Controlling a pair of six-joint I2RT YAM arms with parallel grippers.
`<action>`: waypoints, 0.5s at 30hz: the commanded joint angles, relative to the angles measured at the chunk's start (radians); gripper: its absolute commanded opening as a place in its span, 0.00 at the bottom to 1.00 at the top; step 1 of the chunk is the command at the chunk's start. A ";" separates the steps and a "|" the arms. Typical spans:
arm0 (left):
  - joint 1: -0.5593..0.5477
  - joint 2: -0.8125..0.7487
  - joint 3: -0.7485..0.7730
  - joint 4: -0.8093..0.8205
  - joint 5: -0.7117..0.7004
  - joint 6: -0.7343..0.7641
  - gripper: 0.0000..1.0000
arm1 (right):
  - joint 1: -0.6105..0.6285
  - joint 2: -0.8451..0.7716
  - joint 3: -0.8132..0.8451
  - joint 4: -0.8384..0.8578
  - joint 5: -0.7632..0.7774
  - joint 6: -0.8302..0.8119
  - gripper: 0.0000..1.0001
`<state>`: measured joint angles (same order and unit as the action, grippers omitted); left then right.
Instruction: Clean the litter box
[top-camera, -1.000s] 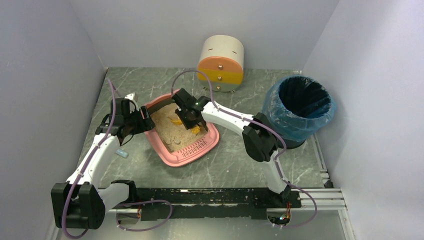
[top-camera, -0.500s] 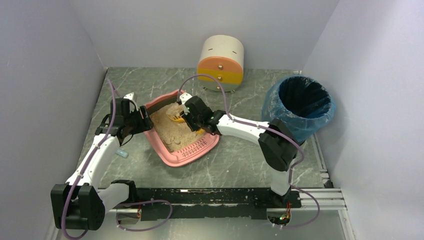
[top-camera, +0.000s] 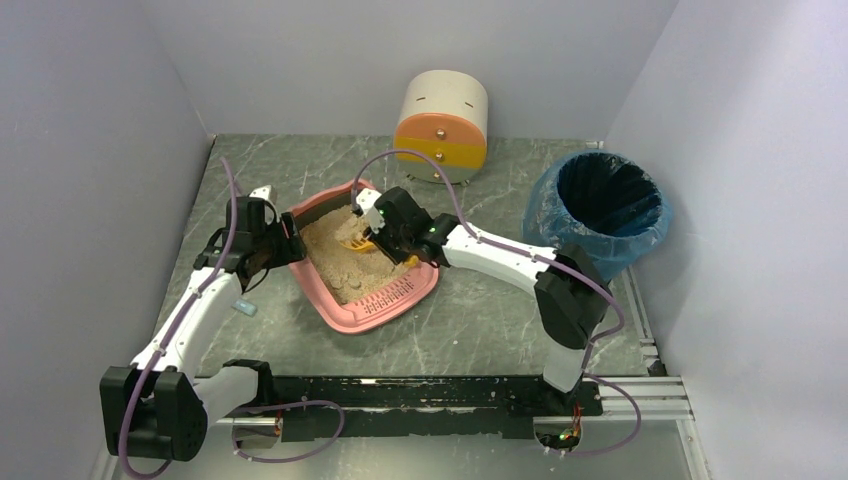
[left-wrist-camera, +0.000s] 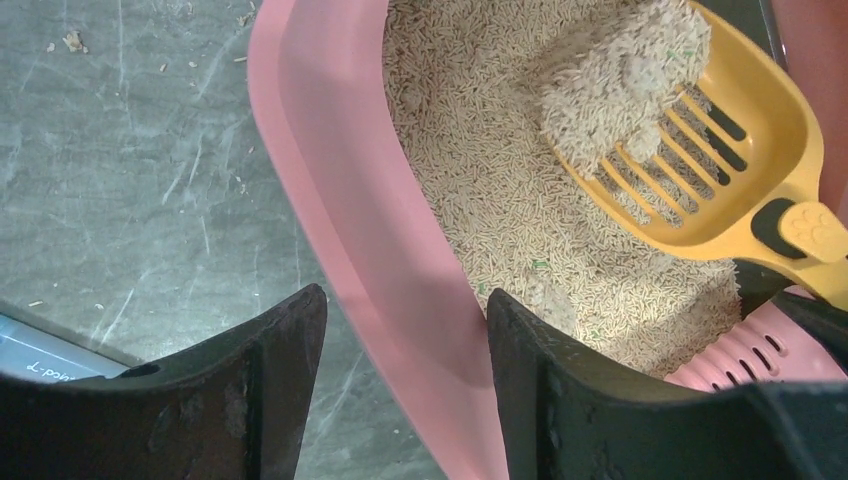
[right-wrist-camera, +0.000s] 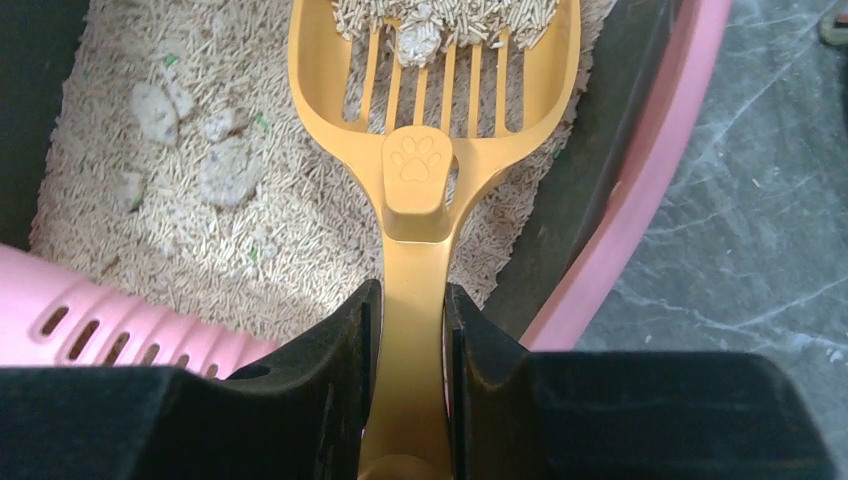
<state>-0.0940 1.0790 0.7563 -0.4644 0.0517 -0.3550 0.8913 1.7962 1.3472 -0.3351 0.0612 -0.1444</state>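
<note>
Only the right wrist view shows the right gripper clenched on the handle of the orange-yellow slotted plastic scoop, which has a paw print moulded at its neck. Only the left wrist view shows the left gripper partly closed, astride the left rim of the shallow pink plastic litter box, with a strip of table between the outer finger and the wall. The box sits mid-table between the arms, slotted ledge towards the bases, holding beige pellet litter and pale clumps; the scoop carries a heap. The dark grey marbled table bears a blue-lined round bin at right and a cream-and-orange round drawer unit at the back, between pale walls.
</note>
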 joint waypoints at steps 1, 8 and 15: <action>-0.021 -0.007 0.014 -0.030 -0.050 0.006 0.64 | 0.000 -0.037 0.004 -0.098 -0.086 -0.035 0.00; -0.035 -0.036 0.006 -0.019 -0.050 -0.002 0.64 | 0.000 -0.097 -0.023 -0.167 -0.143 -0.044 0.00; -0.038 -0.020 0.008 -0.018 -0.050 0.010 0.65 | 0.011 -0.069 0.016 -0.336 -0.128 -0.033 0.00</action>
<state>-0.1219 1.0592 0.7563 -0.4774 0.0212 -0.3550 0.8940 1.7306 1.3319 -0.5652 -0.0643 -0.1734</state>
